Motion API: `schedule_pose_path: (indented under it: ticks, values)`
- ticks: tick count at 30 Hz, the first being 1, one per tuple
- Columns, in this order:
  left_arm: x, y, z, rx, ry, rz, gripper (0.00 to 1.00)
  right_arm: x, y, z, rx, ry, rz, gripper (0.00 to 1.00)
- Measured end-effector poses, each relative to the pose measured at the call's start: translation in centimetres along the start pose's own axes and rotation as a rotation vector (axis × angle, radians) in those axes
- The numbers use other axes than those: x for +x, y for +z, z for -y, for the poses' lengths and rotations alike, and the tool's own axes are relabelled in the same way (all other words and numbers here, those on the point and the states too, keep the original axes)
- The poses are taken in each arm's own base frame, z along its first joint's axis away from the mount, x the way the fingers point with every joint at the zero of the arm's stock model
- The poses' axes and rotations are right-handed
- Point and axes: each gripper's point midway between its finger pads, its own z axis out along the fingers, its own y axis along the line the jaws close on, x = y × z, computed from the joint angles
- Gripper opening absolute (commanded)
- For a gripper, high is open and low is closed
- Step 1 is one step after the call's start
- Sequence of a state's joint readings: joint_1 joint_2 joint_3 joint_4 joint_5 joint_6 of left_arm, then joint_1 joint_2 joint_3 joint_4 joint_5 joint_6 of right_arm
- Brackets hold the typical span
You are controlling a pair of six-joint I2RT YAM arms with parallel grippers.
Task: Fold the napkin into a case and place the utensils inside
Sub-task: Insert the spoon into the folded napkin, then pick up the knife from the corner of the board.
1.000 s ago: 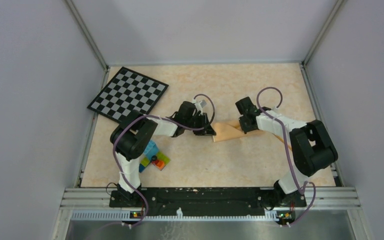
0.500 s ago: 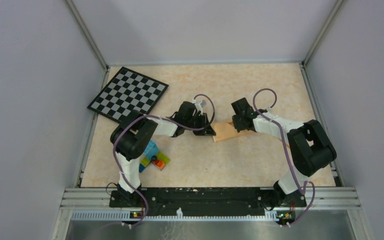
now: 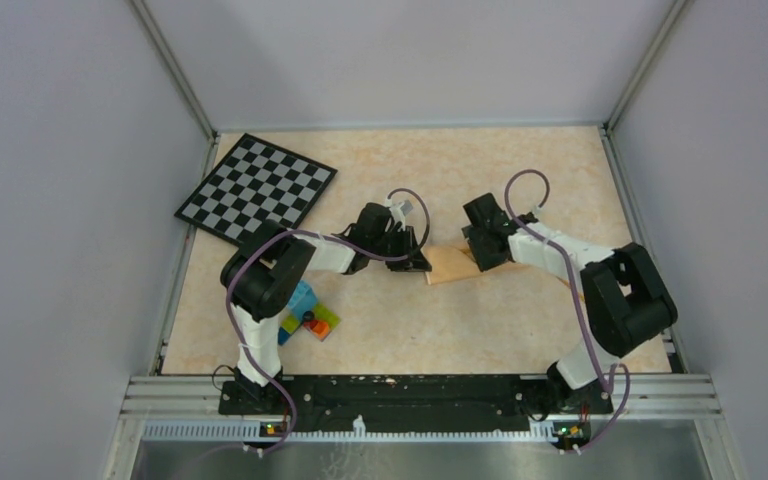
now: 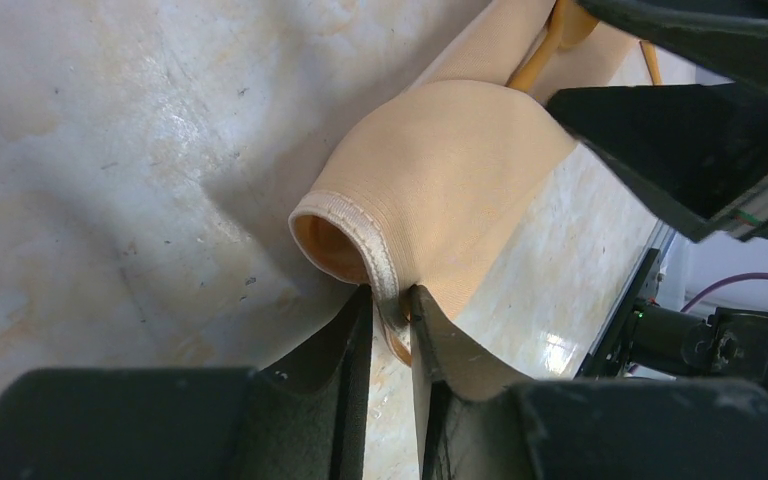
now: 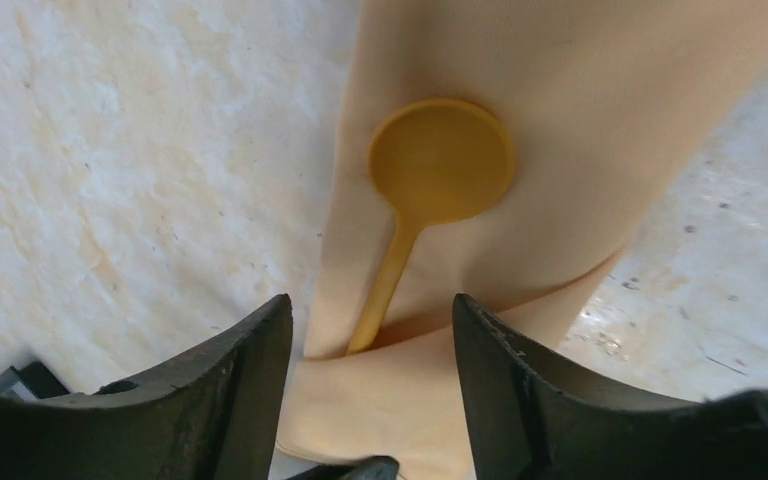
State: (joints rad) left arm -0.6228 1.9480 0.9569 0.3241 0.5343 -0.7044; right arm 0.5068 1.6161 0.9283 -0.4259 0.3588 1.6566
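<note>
Left fingers [image 4: 345, 350] are clamped on the hemmed edge of the napkin [image 4: 440, 190]. They pinch one layer at the corner, and the end beside them gapes as a round mouth just off the counter [image 4: 110, 150].

From the top camera the napkin is a narrow folded strip mid-counter, running between the two wrists, with the left arm at its left end and the right arm over its right end.

Right fingers [image 5: 250, 380] are spread apart, gripping nothing, one just off the edge of the strip, the other over the cloth. The spoon [image 5: 440, 165] lies on the cloth between them, bowl up and away from the wrist. The near end of its handle slips under a fold edge, so it's partly tucked in with the bowl fully exposed. I can't tell if the fingers touch the cloth.

The left wrist view also shows a yellow-orange shaft [image 4: 548, 45] at the far end of the strip, next to the right arm's black housing — can't tell if it belongs to the spoon.

Checkerboard [image 3: 257, 187] sits at the far left corner and the toy bricks [image 3: 310, 318] by the left arm's base, both well apart from the napkin.
</note>
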Motion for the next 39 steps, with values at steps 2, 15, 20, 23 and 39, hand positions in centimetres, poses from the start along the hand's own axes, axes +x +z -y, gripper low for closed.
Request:
schedule_pose_path:
  ticks: [2,15,20,23,39]
  values:
    - [0.0,0.0,0.0,0.0,-0.001,0.0,0.26,-0.8,-1.1,0.0,-0.001,-0.058,0.019,0.68]
    - [0.1,0.0,0.0,0.003,0.004,-0.002,0.25,-16.3,-11.6,2.4,0.062,-0.131,0.421,0.95]
    - [0.2,0.0,0.0,0.003,0.004,-0.003,0.25,-20.3,-10.0,10.7,0.254,0.07,0.444,0.91]
    - [0.2,0.0,0.0,0.002,0.004,-0.01,0.25,-20.6,-8.6,14.8,0.338,0.215,0.422,0.92]
    - [0.5,0.0,0.0,-0.014,0.01,-0.035,0.23,-18.9,-1.1,18.2,0.542,0.445,0.231,0.82]
